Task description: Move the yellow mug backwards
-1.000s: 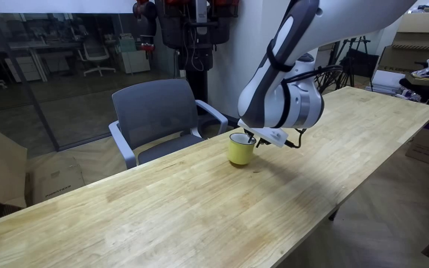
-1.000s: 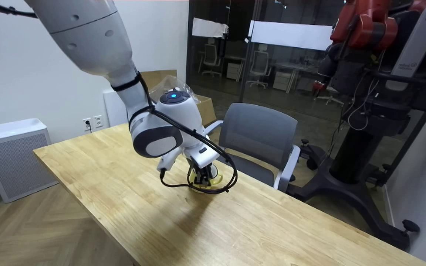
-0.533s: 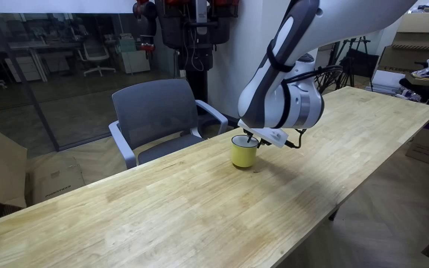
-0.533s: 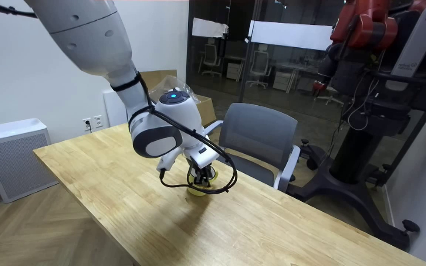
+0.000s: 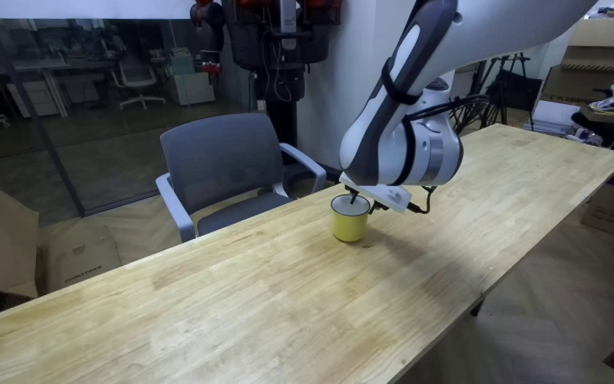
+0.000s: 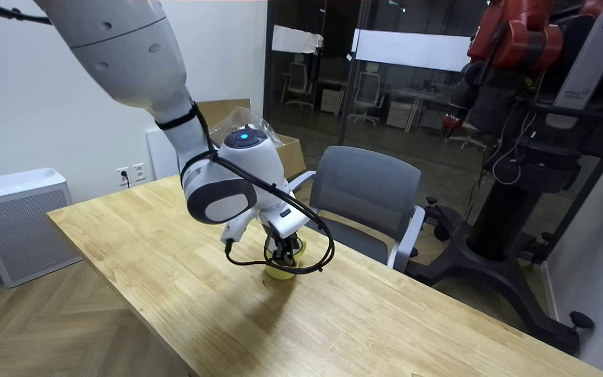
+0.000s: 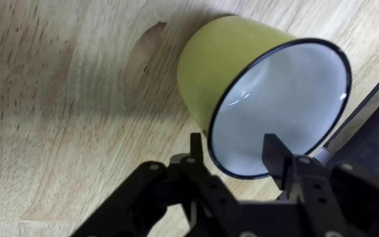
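Note:
The yellow mug [image 5: 349,226], with white inside and dark rim, stands upright on the wooden table [image 5: 264,288] near the edge by the chair. In an exterior view it is mostly hidden behind the gripper and cables, with some yellow showing [image 6: 279,274]. In the wrist view the mug [image 7: 222,59] shows its open mouth. My gripper [image 7: 234,135] is open at the mug's rim. One finger [image 7: 276,154] is over or inside the mouth, the other [image 7: 196,144] outside the wall. A small gap shows between the outer finger and the rim. The handle is mostly hidden.
A grey chair [image 5: 221,154] stands against the table's edge close to the mug. A black cable [image 6: 327,256] loops beside the gripper. A red and black robot [image 6: 532,47] stands behind the chair. An open cardboard box [image 5: 0,234] is on the floor.
The fingers have spread apart. The mug has come down and shifted slightly toward the table's middle, turning a little so its handle shows less. The arm has barely moved.

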